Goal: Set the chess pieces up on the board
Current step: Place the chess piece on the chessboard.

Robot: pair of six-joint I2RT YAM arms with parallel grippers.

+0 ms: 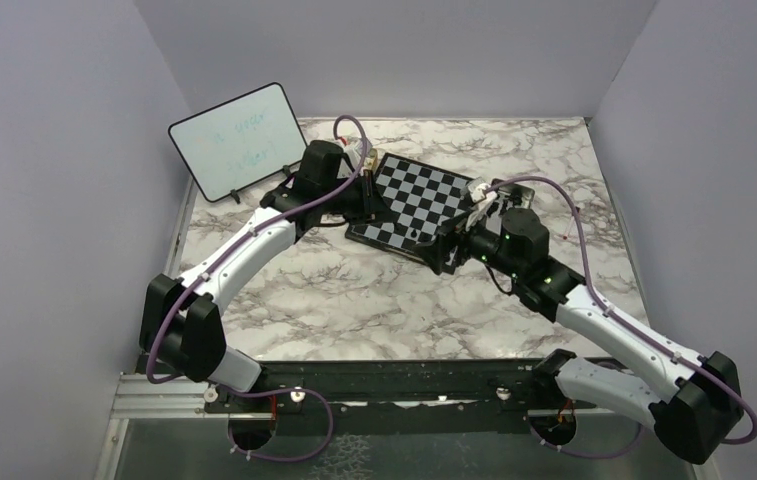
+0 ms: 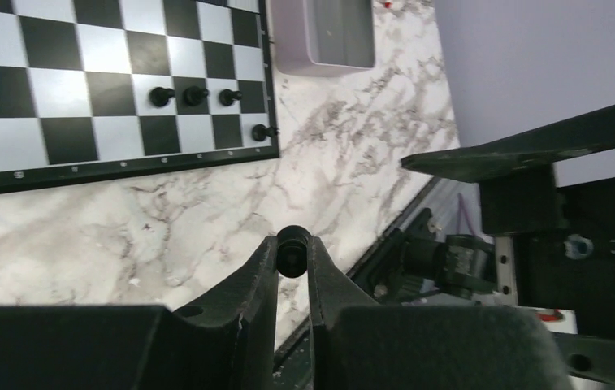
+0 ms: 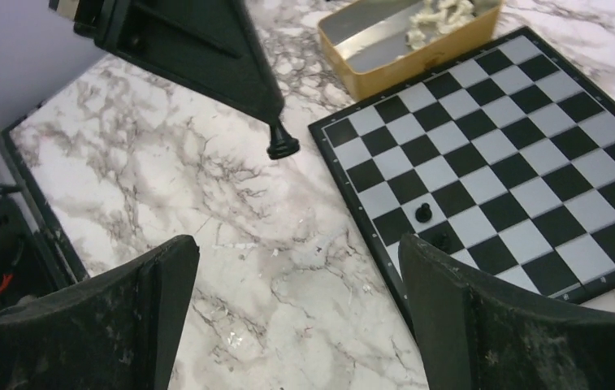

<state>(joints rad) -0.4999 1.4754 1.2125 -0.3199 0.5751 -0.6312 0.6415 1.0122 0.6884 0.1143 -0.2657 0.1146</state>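
Table [image 1: 354, 290]: marble-patterned top that carried everything else; both arms reached in from its near edge.
Dry-erase board [image 1: 237, 140]: white with a black frame, propped at the back left, well apart from the play area.
Chessboard [image 1: 420, 195]: lay flat near the middle of the table, turned at an angle, between the two wrists.
Gold tin [image 3: 385, 69]: open, on the marble just beside one edge of the chessboard.
Pale tray [image 2: 320, 67]: shallow and open, on the marble near the chessboard's corner.
Right gripper [image 3: 296, 248]: jaws spread wide, nothing between them, held above the marble next to the chessboard's edge.
Left gripper [image 2: 292, 244]: fingers drawn narrow and pinched on a held black piece [image 3: 282, 145], gripped by its top with the base pointing down.
Held black piece, place: over the marble just off the chessboard's corner; its base was clear of the table.
Black pieces on the board [image 2: 194, 95]: four in the left wrist view, three in a row on neighbouring squares and one on the edge row near the corner.
Cream-white pieces [image 3: 434, 16]: heaped inside the gold tin.
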